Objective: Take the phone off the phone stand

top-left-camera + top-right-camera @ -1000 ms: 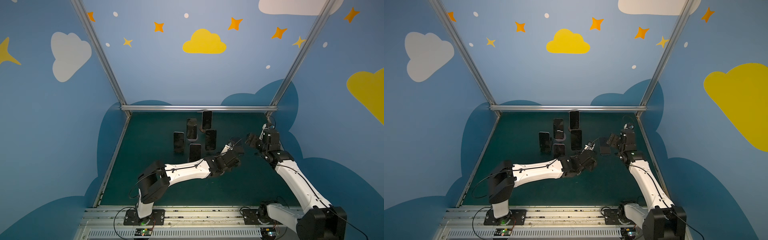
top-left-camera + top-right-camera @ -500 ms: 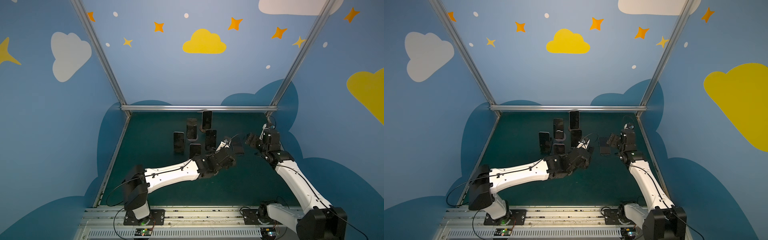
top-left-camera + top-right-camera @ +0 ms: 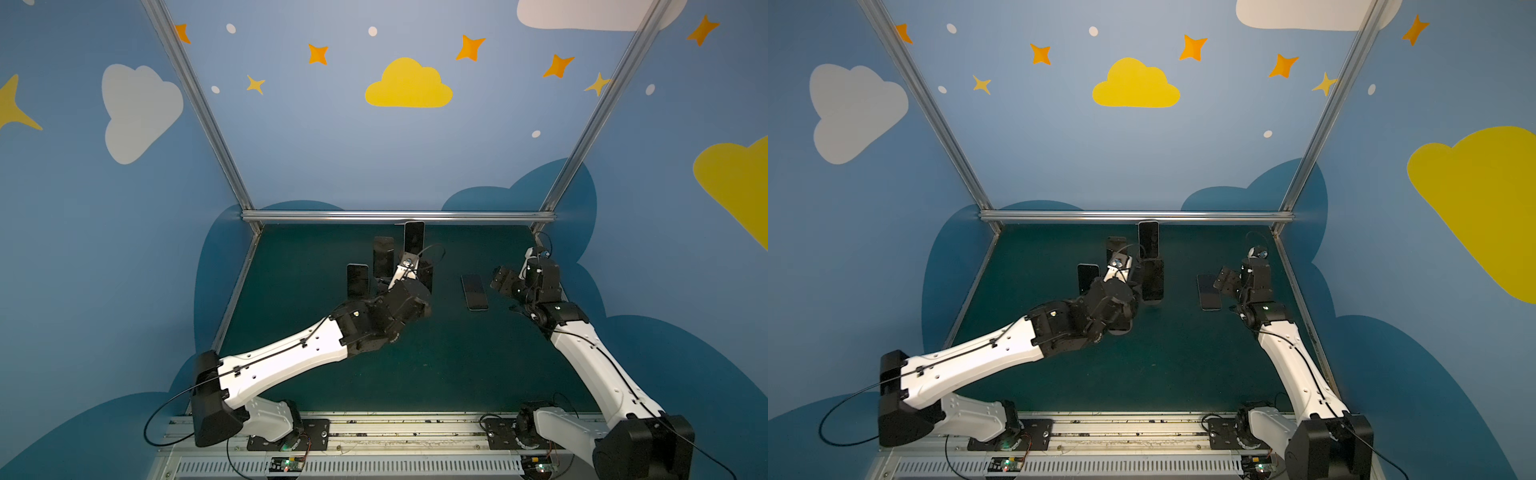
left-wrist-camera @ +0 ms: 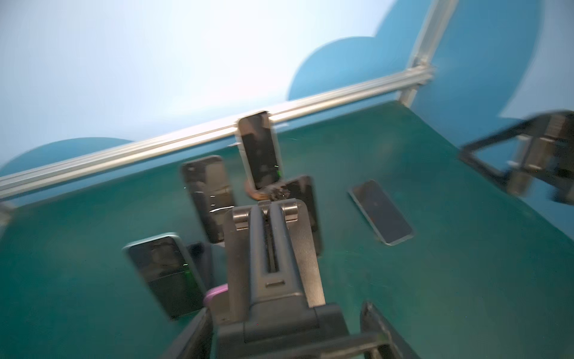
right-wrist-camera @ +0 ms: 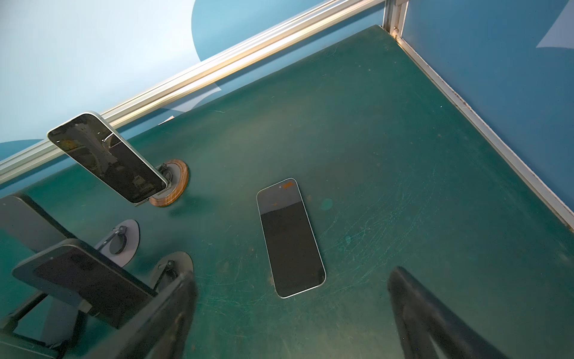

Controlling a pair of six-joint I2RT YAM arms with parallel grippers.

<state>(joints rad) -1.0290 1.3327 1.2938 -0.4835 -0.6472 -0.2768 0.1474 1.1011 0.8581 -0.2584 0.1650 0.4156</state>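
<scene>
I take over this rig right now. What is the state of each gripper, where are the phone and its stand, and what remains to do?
Left gripper: shut on the empty phone stand, near four other phones that stand on stands.
Right gripper: open, empty, close to the phone, not touching it.
The phone lies flat, screen up, on the green mat, apart from the stand.
Done: phone is off its stand.
Left: probably set the stand down. Whether the other phones follow, I cannot tell.
</scene>
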